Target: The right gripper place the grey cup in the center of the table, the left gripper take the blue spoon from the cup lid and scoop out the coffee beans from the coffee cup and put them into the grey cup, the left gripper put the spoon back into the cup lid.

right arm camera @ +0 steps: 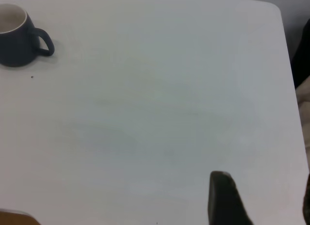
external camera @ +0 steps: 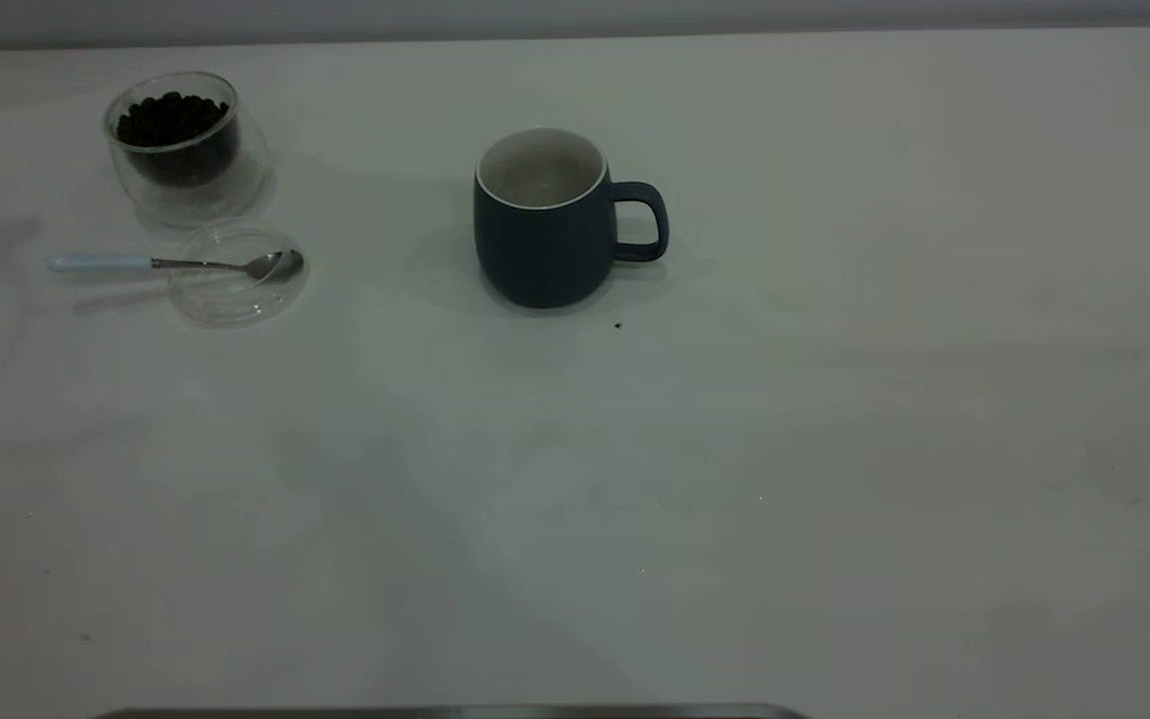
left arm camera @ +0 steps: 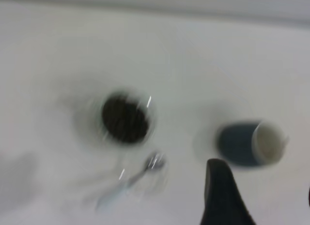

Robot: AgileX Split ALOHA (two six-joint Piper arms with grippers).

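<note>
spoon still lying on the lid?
Yes. In the exterior view the blue spoon lies with its bowl over the cup lid, handle sticking out past the rim toward the table's left edge.

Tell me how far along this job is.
Partly done: the grey cup stands upright mid-table, free of both grippers. In hand: nothing. Left: the blue spoon lies across the cup lid, the coffee beans fill the coffee cup, and the grey cup looks empty.

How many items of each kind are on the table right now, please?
Cups: 2, the grey cup and the glass cup holding coffee beans
Spoons: 1, the spoon
Lids: 1, the lid under the spoon's bowl
Total: 4 items, counting the beans as contents
</note>
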